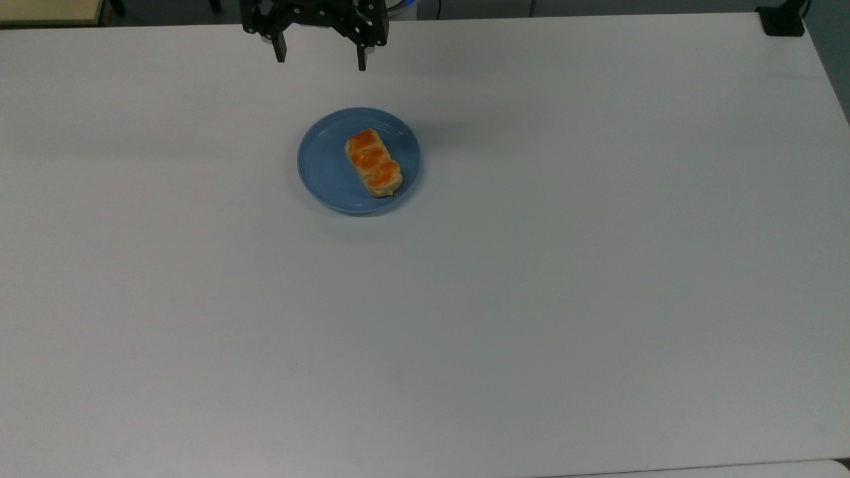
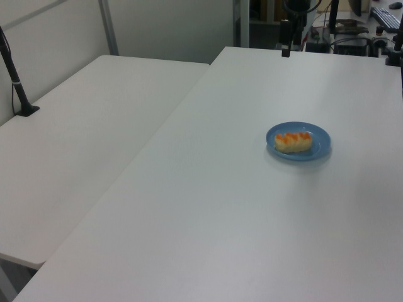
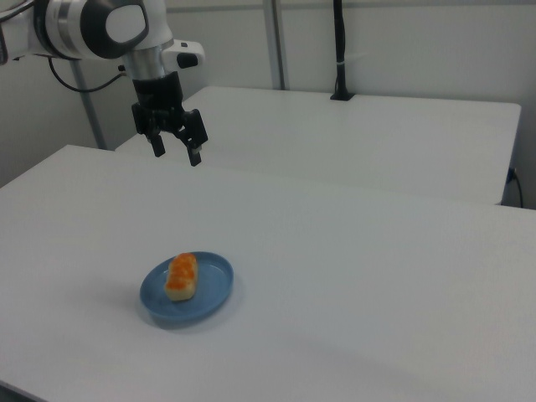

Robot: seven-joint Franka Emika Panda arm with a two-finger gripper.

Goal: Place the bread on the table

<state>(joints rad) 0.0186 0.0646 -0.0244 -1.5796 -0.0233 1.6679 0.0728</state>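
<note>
- Hanging at the top edge of the top view, left of centre, the claw has its two fingers spread apart with nothing between them; in the right view it sits in the upper left of the frame, high above the bench and well apart from the plate.
- Arm: white with black joints, reaching in from the upper left corner of the right view.
- Blue plate: round, upper middle of the top view, just left of centre; lower left in the right view; right of centre in the left view.
- Bread: lies on the plate, toward the top view's right half of it, long axis running diagonally from upper left to lower right. Three orange-glazed bumps face up. Not touching the bench surface.
- Second white bench: butts against the main one, filling the left half of the left view; a black post is clamped at its far left edge.
- Progress, as judged: nothing done yet. Bread not grasped, not lifted. Left to do: descend over the plate, close across the loaf's narrow width, lift, move it off the plate, set it on bare bench.
- Writing, brands, labels: none readable on plate, bread, bench or arm.
</note>
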